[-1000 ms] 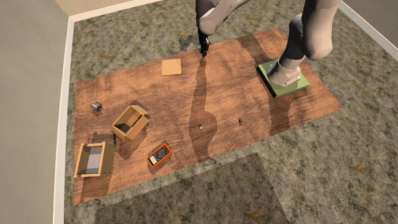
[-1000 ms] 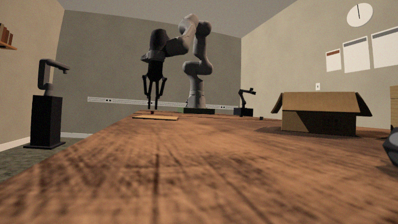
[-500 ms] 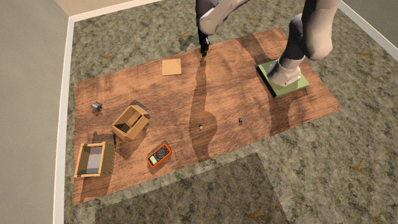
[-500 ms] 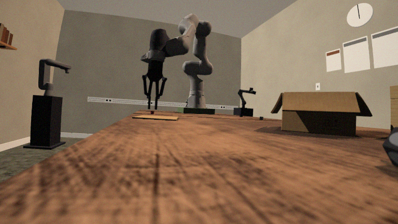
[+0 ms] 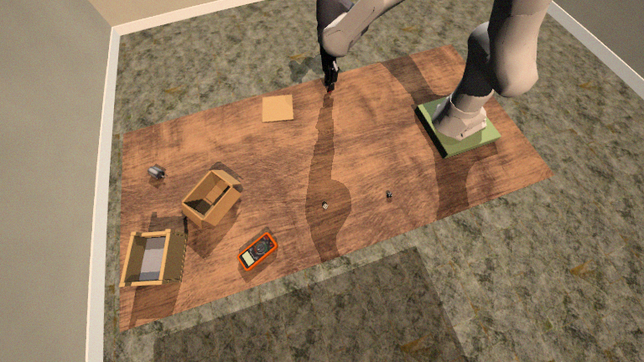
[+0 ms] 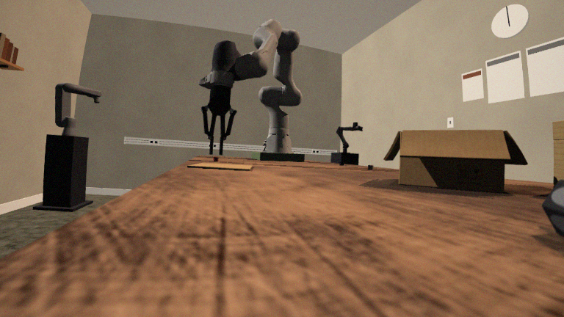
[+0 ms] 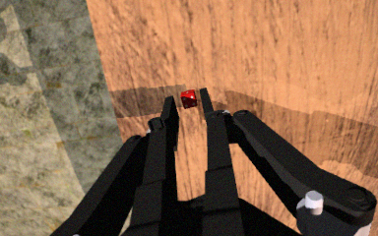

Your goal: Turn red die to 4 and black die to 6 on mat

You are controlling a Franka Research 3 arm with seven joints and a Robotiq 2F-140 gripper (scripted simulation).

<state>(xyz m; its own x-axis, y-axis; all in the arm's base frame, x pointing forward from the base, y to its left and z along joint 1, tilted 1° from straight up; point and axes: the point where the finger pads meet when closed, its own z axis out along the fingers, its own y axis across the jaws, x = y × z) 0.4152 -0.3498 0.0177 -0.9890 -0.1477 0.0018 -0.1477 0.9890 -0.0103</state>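
Note:
The red die [image 6: 215,158] [image 7: 189,98] lies on the wooden table beside the far edge, off the mat. My gripper [image 5: 329,88] [image 6: 216,152] [image 7: 189,103] is partly open around it in the wrist view, with a gap at each side; in the exterior view the fingertips stand just above it. The die looks turned askew to the fingers; its top number is not readable. The tan square mat [image 5: 277,100] [image 6: 199,166] lies left of the gripper in the top view. The white die [image 5: 324,205] and black die [image 5: 388,193] lie towards the table's near edge, numbers unreadable.
An open cardboard box [image 5: 223,209] [image 6: 451,143], a wooden crate [image 5: 165,258], an orange-rimmed multimeter [image 5: 257,250] and a grey cylindrical object [image 5: 156,172] stand or lie left and near in the top view. The green robot base [image 5: 449,147] is at the right.

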